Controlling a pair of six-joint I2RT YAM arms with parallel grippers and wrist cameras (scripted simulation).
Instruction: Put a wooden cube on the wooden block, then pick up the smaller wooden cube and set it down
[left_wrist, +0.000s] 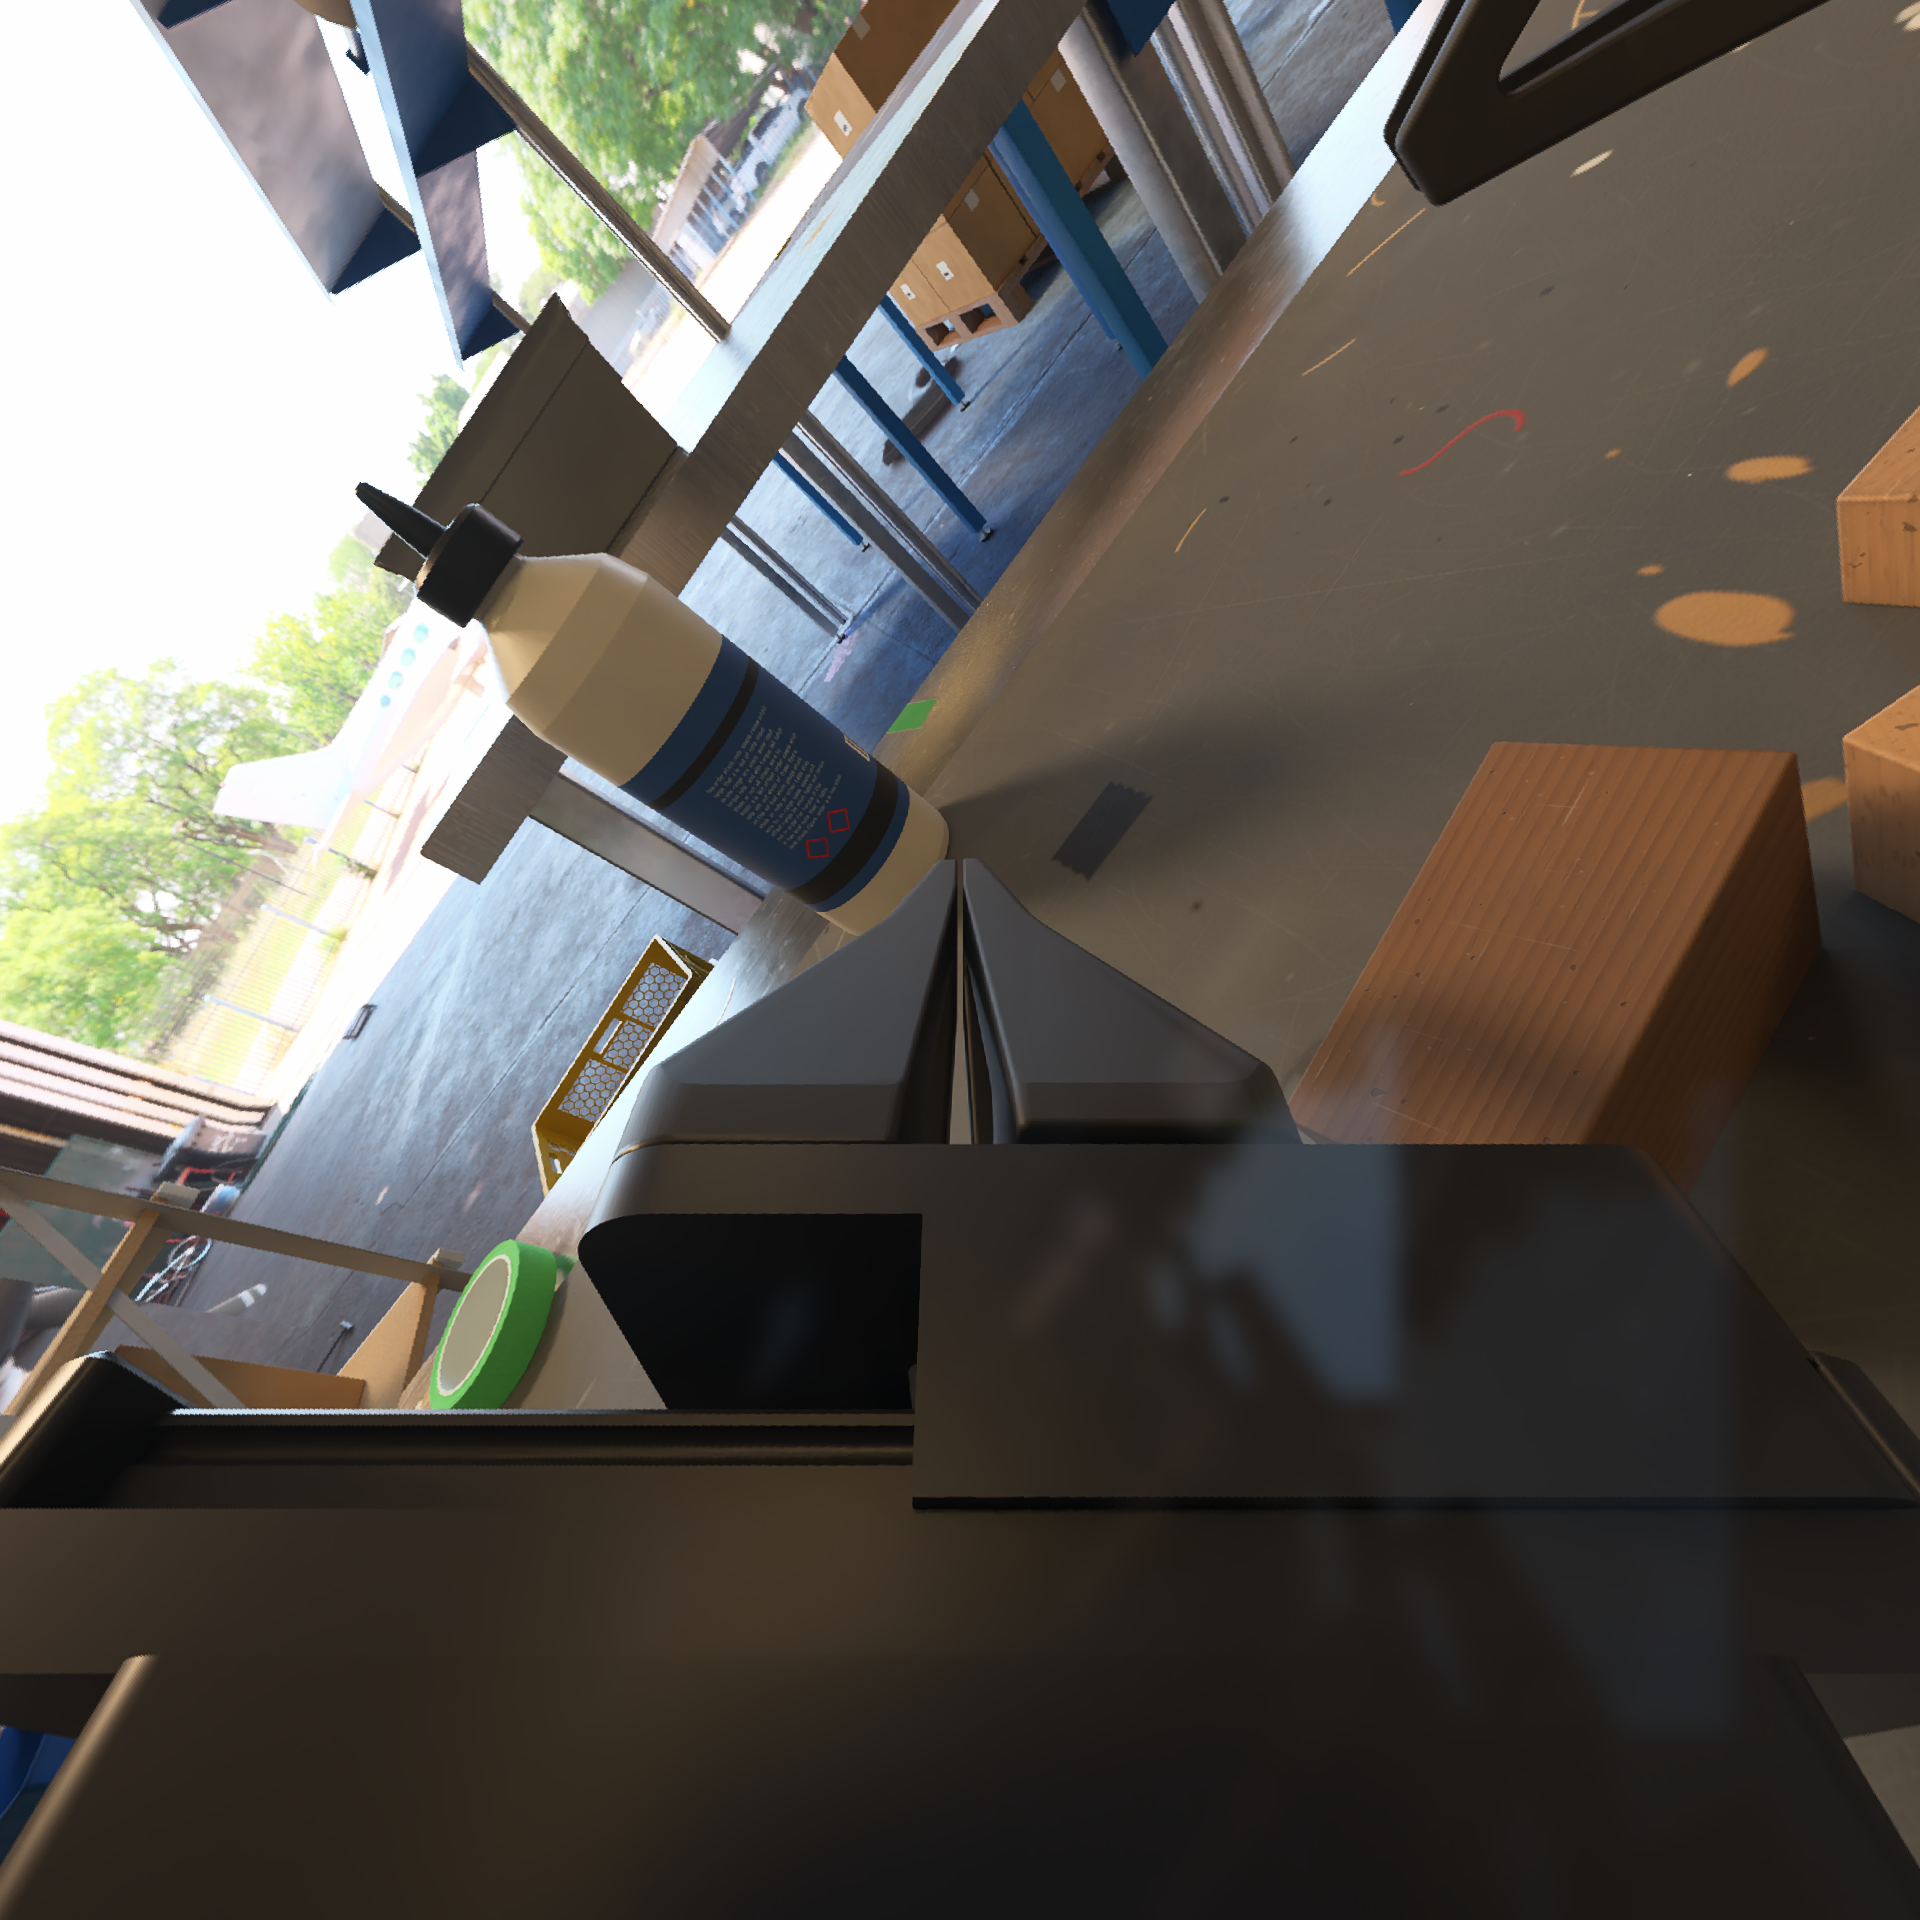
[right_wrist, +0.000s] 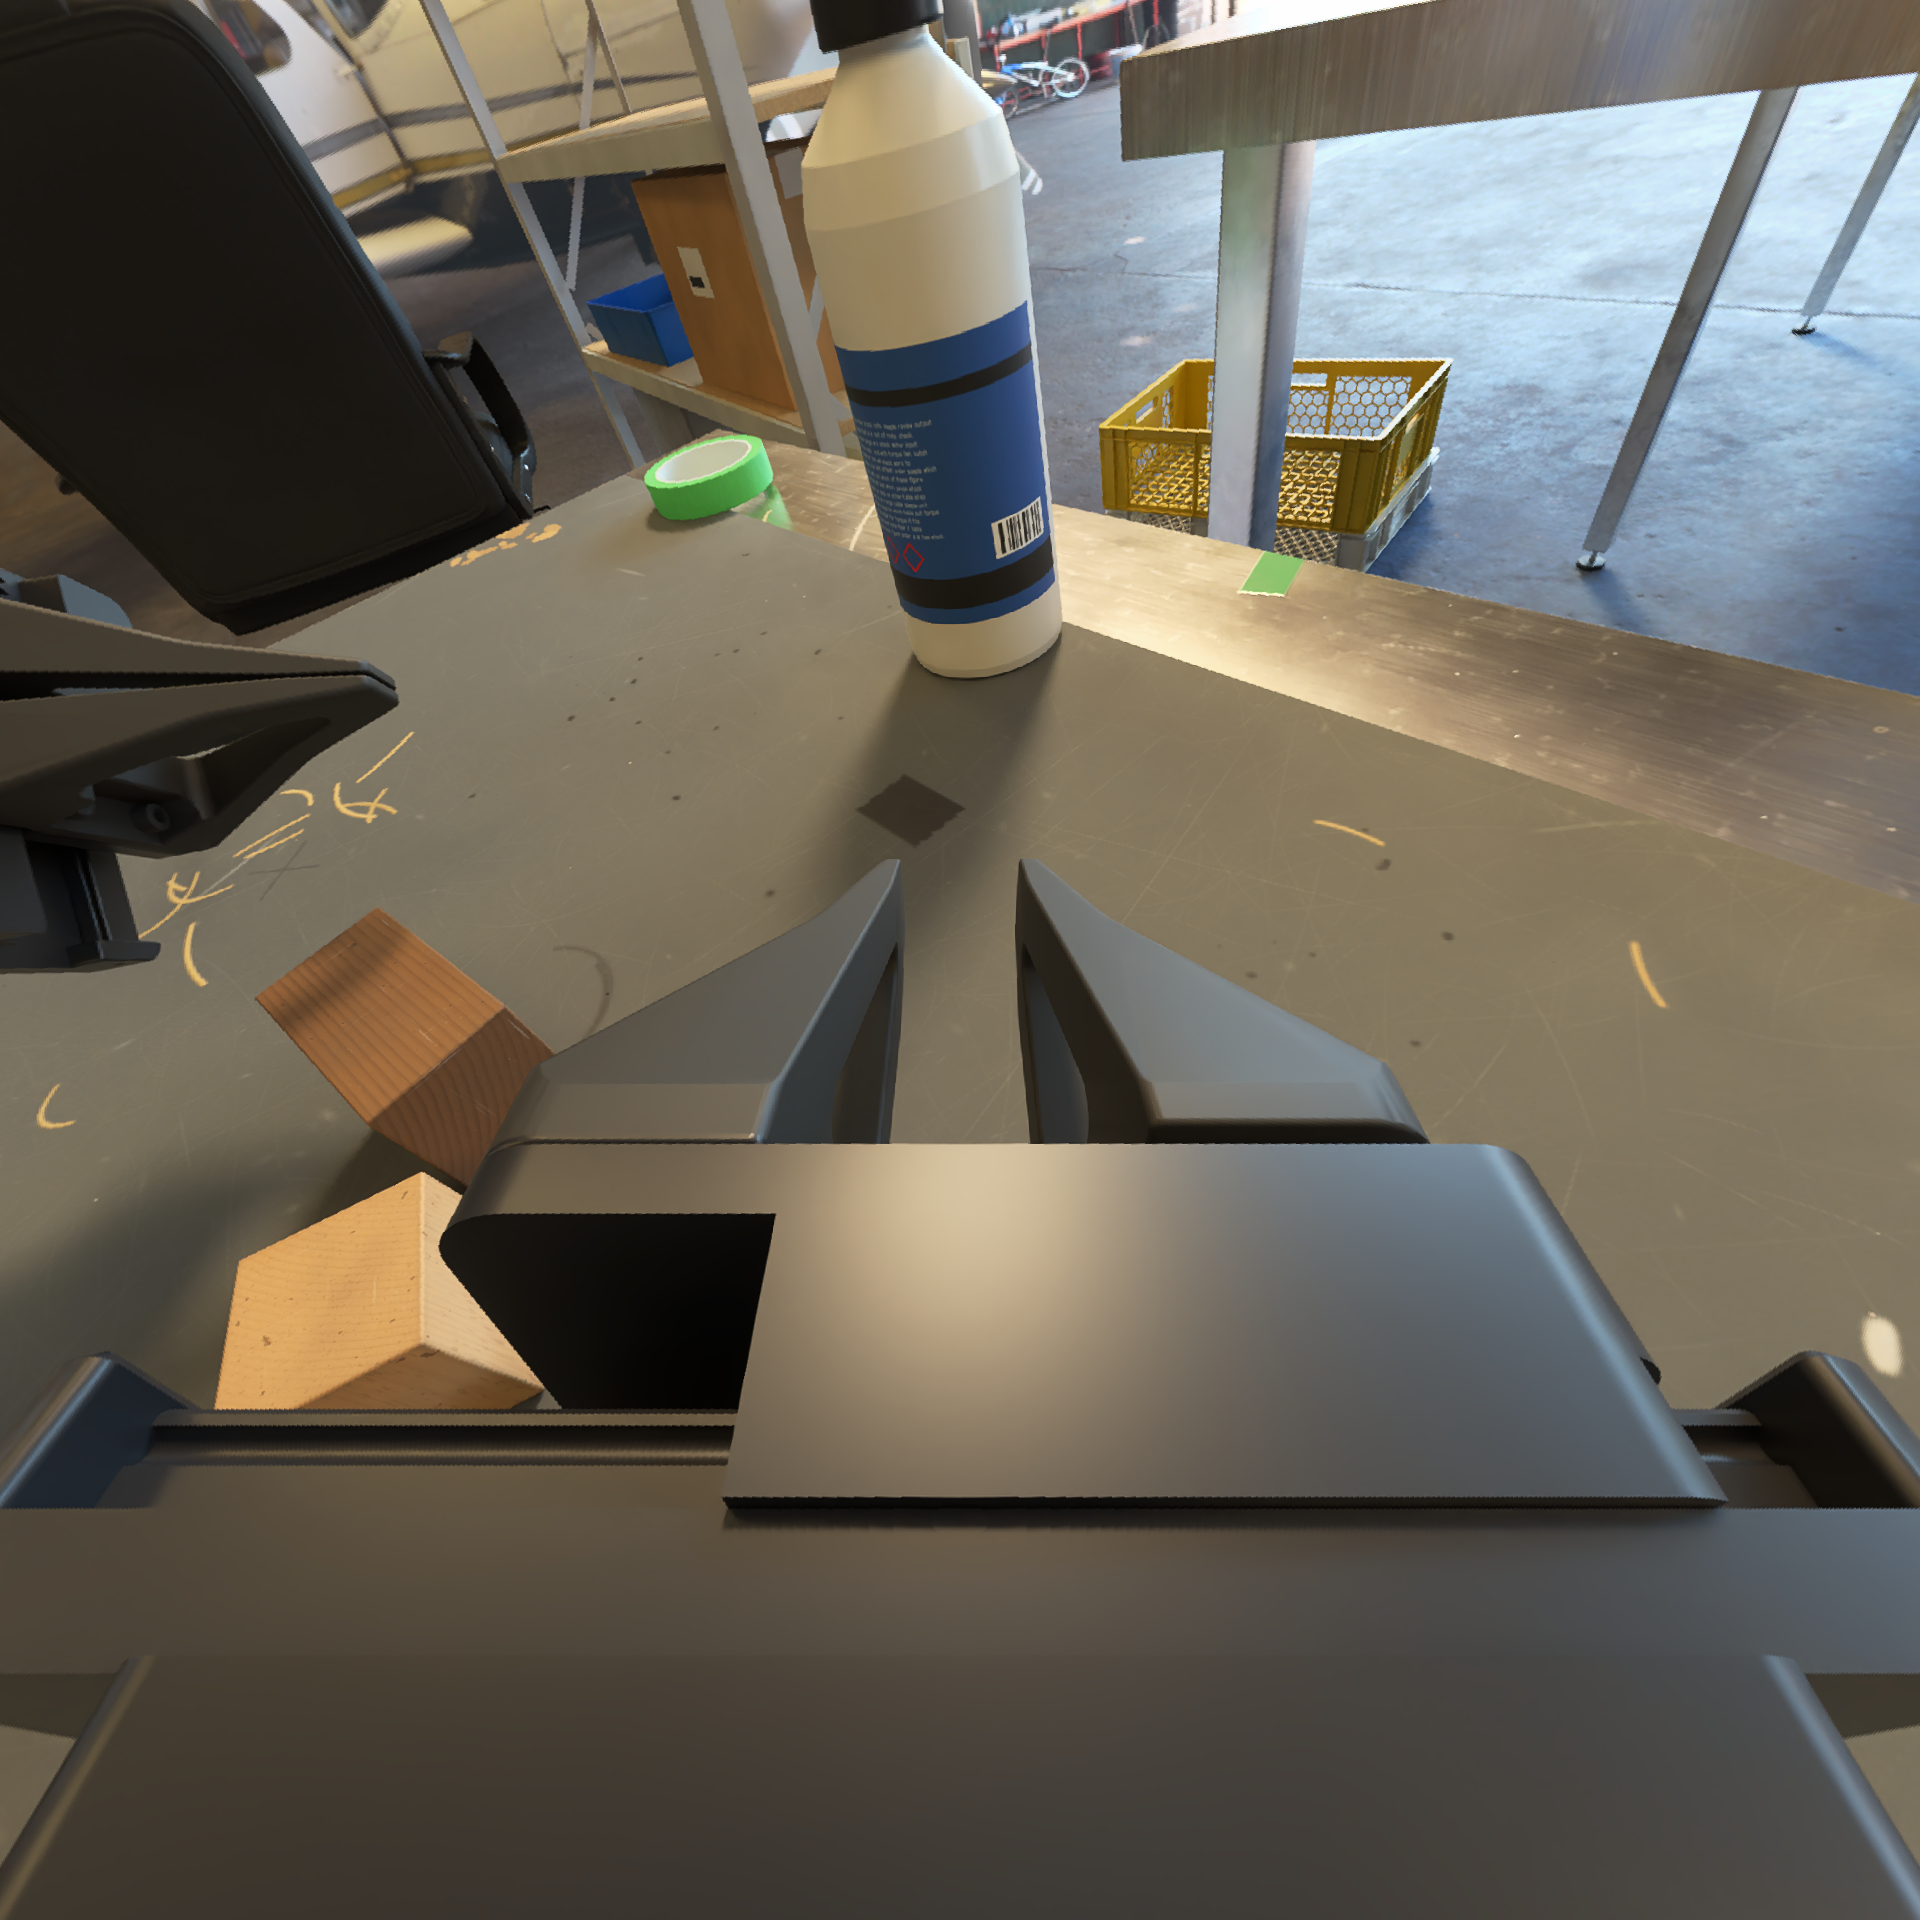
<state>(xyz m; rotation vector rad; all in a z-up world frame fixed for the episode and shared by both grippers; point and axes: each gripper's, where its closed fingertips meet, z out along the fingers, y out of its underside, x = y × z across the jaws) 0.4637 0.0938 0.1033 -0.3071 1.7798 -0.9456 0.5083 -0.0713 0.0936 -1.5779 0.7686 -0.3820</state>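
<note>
Pressing together tip to tip with nothing between them, the left gripper (left_wrist: 958, 883) hangs empty above the grey table (left_wrist: 1351, 582), its closed tips lined up with the base of a white bottle (left_wrist: 665, 686) with a blue label. The right gripper (right_wrist: 958, 883) has its fingers a little apart, also with nothing between them, pointing at bare table short of that same bottle.

To the right of the left gripper sits the darker wooden block (left_wrist: 1579, 956), flat on the table with nothing on its top face. Two paler wooden cubes are cut off at the edge of that view, one nearer (left_wrist: 1886, 810) and one farther (left_wrist: 1881, 530); which is the smaller cannot be judged from such slivers. The right wrist view shows one pale cube (right_wrist: 353, 1309) near the block, on the table.

So, as I read it, nothing is stacked yet: both the placing and the later pick-and-set-down remain. A green tape roll (right_wrist: 712, 473) lies near the table's far edge.
</note>
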